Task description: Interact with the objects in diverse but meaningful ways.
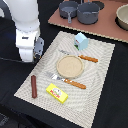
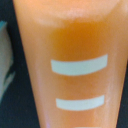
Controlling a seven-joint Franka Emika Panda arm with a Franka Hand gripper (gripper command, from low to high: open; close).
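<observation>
item: toy carrot (image 2: pixel 75 60), orange with pale stripes, filling the wrist view, seemingly riding in the gripper (image 1: pixel 36 50) above the placemat's (image 1: pixel 100 75) edge; finger spread is hiding, cannot tell. sausage (image 1: pixel 34 86), yellow box (image 1: pixel 57 93), blue carton (image 1: pixel 81 40) lying on the mat.

A mat (image 1: pixel 100 65) lies on the bench (image 1: pixel 120 95), and a plate (image 1: pixel 69 66) sits at its middle. The carton (image 1: pixel 81 40) stands behind the plate, the knife (image 1: pixel 83 58) lies at the plate's far rim toward the exterior view's right, and the fork (image 1: pixel 67 80) lies just before it. The box (image 1: pixel 57 93) lies nearer still, the sausage (image 1: pixel 34 86) lies at the mat's edge on the exterior view's left, and two pots (image 1: pixel 80 10) stand side by side on a board (image 1: pixel 107 27) behind the mat.
</observation>
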